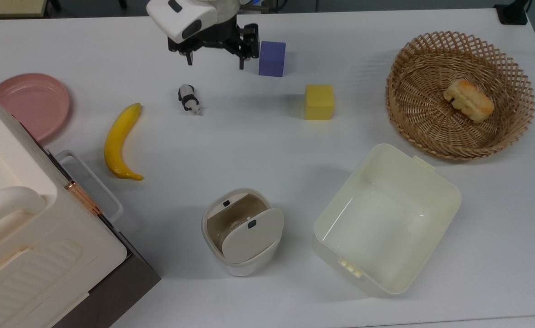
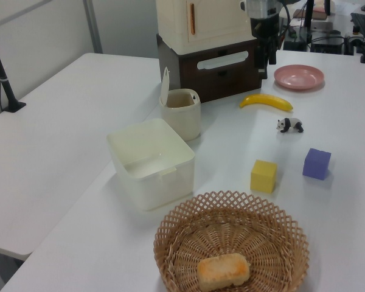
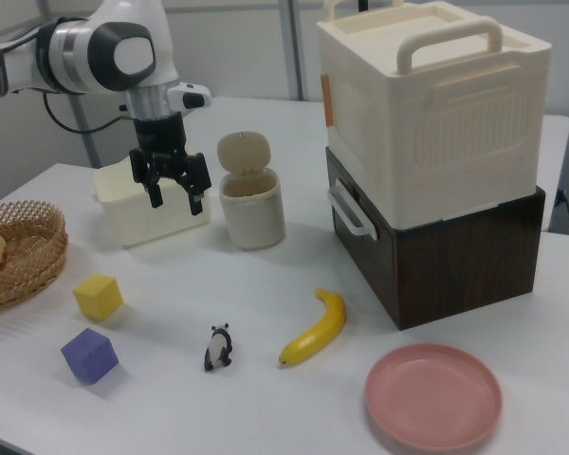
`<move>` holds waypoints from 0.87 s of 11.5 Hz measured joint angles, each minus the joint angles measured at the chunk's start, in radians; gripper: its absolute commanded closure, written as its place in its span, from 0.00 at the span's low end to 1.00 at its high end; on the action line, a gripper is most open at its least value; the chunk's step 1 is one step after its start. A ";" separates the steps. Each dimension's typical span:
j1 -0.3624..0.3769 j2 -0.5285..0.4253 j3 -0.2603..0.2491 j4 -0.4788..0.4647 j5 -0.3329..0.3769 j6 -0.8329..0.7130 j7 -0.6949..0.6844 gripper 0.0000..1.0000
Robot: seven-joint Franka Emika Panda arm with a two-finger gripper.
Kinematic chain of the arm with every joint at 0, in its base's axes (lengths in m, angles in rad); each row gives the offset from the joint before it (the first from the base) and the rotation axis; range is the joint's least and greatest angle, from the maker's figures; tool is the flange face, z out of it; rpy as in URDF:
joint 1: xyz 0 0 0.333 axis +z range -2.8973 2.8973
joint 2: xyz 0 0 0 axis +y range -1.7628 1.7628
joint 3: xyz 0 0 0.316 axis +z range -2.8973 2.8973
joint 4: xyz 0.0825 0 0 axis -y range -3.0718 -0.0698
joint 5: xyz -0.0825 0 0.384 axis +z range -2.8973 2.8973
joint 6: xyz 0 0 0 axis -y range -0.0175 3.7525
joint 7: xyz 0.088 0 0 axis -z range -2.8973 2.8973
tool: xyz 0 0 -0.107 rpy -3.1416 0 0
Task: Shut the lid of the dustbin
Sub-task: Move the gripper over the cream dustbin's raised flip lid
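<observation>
near the front edge of the white table [image 1: 267,150] in the top view, the small off-white plastic dustbin [image 1: 237,262] is standing upright with its flat beige rounded-square lid [image 1: 252,235] raised on its hinge, leaving the brownish inside exposed. in the right view the lid [image 3: 244,152] is sticking up above the bin's [image 3: 252,216] rim, with the bin sitting between the larger cream rectangular tub [image 3: 123,226] and the big cream box with a handle [image 3: 427,104], which is resting on a dark brown cabinet [image 3: 455,256]. well apart from the bin, near the far edge in the top view, the black two-finger gripper [image 1: 215,62] is hovering above the table, its fingers spread wide and gripping nothing; in the top view it is hanging just to the left of the purple cube [image 1: 272,58] and above the small panda figure [image 1: 189,99]. in the left view the gripper [image 2: 266,63] is pointing downward. a yellow cube [image 1: 319,102], a yellow banana [image 1: 118,142], a pink round plate [image 1: 33,104] and a woven wicker basket [image 1: 513,68] holding a golden piece of bread [image 1: 469,100] are lying around the table.
</observation>
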 measured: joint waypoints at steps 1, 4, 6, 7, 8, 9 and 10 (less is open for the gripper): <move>0.001 0.008 0.001 0.001 0.001 0.037 0.000 0.53; 0.009 0.040 0.006 0.003 0.010 0.214 0.000 0.92; 0.008 0.065 0.006 0.004 0.046 0.382 0.000 0.98; 0.008 0.077 0.006 0.005 0.049 0.455 0.000 0.98; 0.008 0.088 0.006 0.006 0.049 0.533 0.000 0.98; 0.008 0.100 0.006 0.007 0.049 0.616 0.000 0.98; 0.008 0.116 0.006 0.016 0.049 0.699 0.000 0.98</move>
